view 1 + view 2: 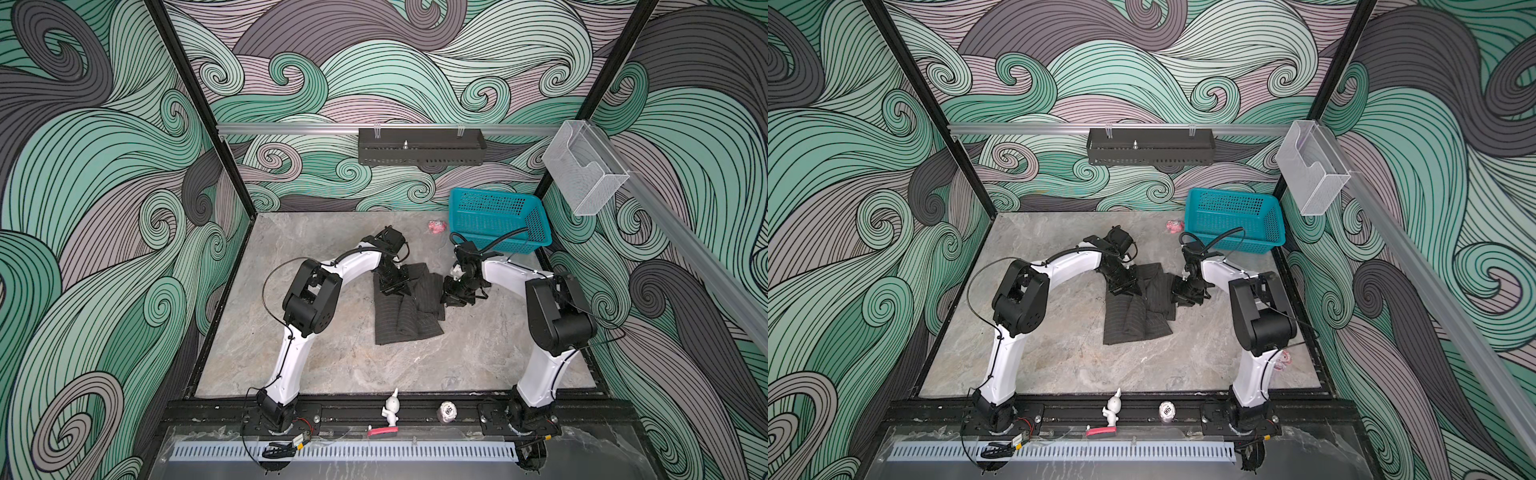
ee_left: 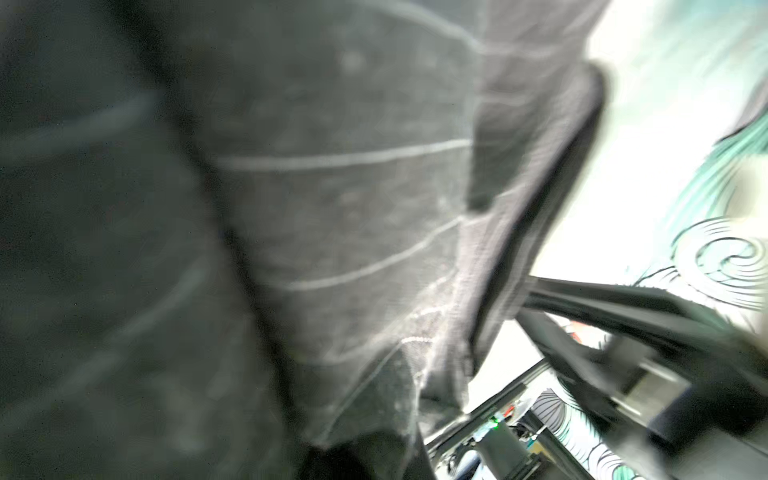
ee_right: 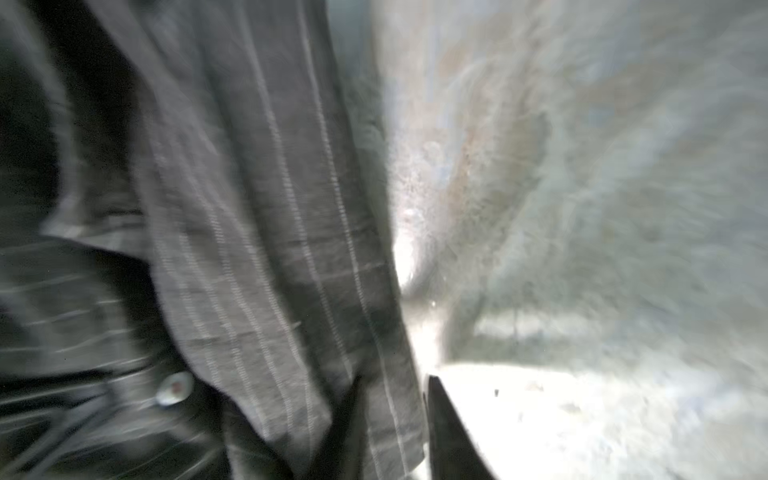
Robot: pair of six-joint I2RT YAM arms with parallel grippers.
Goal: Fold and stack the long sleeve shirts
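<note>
Top view: pinstriped shirt [image 1: 405, 320] is laid lengthwise toward teal basket [image 1: 478, 216]. Left gripper [image 1: 392, 286] is clamped on that end; for right gripper [image 1: 453, 297], closure cannot be told.

Both top views peer steeply down from high above the front, sharing the whole table [image 1: 332, 365] and back wall [image 1: 395, 83]. Each wrist camera's jammed right up against the shirt [image 2: 332, 208], close and blurry.

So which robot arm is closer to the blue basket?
Right. The right arm's fingers are at the shirt edge, just in front of the basket. The left arm's fingers are on the shirt's other side, farther from it.
</note>
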